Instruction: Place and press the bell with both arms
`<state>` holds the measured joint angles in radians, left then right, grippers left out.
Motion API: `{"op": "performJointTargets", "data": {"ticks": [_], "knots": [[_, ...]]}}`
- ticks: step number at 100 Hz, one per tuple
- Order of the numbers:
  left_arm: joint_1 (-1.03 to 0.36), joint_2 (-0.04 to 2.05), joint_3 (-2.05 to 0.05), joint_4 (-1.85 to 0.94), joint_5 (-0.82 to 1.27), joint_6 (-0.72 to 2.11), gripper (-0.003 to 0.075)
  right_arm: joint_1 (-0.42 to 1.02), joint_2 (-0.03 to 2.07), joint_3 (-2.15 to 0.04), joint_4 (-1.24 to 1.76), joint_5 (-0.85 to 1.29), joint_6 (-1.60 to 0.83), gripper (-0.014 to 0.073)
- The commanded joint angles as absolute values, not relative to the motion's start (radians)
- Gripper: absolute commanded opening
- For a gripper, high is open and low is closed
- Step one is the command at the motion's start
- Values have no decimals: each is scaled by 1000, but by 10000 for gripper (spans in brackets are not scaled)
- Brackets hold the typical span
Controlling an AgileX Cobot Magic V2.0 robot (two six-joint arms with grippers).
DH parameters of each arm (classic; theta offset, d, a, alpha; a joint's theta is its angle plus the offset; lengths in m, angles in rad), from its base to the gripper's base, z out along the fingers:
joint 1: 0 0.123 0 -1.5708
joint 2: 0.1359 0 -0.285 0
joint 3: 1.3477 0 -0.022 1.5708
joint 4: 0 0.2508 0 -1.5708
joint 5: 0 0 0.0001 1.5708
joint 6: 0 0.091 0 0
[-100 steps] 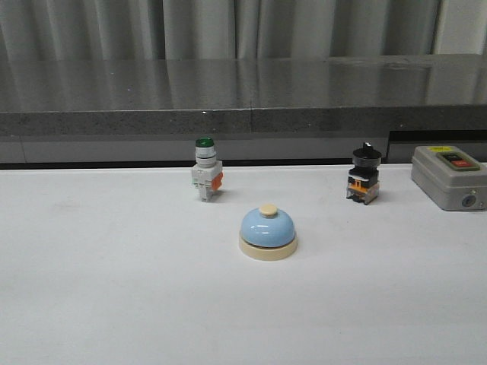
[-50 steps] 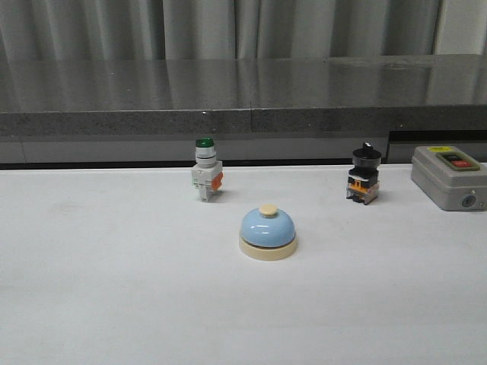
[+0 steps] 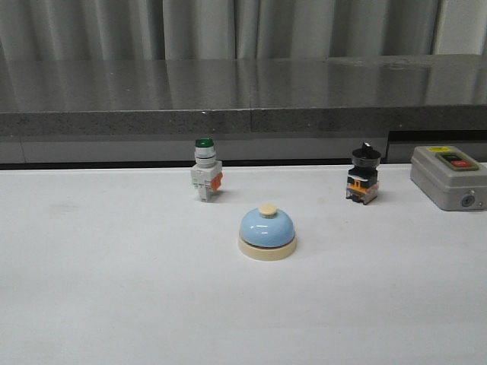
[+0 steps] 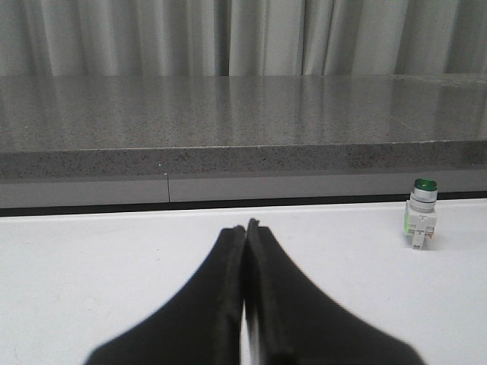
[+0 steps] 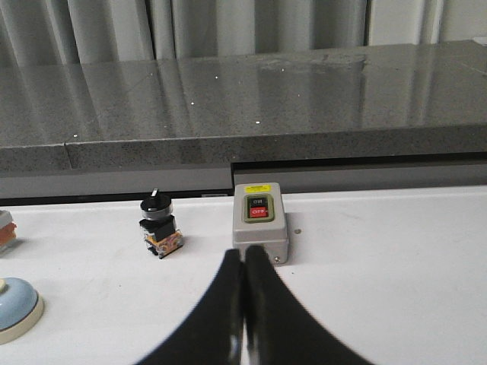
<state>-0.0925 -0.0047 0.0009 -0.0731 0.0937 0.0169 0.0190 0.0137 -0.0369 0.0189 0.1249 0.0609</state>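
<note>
The light-blue bell [image 3: 268,231] with a cream base and cream button stands upright on the white table, near the middle of the front view. Its edge also shows in the right wrist view [image 5: 17,308]. Neither arm shows in the front view. My left gripper [image 4: 246,226] is shut and empty, high over the table; the bell is out of its view. My right gripper [image 5: 243,252] is shut and empty, its tips high over the table and well short of the grey on/off box, with the bell well off to its side.
A green-capped push-button switch [image 3: 205,169] stands behind the bell to the left; it also shows in the left wrist view [image 4: 421,214]. A black-knobbed switch [image 3: 364,175] and a grey on/off box [image 3: 448,176] stand at the back right. A dark granite ledge [image 3: 243,106] runs along the back.
</note>
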Motion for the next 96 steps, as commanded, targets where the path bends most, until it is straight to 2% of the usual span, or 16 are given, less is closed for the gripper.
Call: {"op": "performJointTargets", "data": {"ticks": [1,96], "knots": [[-92,-36,43,-79,16,7,-20,12,-33,-13,10,20,49,-60],[-92,-36,43,-79,16,7,-20,10,-31,13,-26,-18,66,-60]]}}
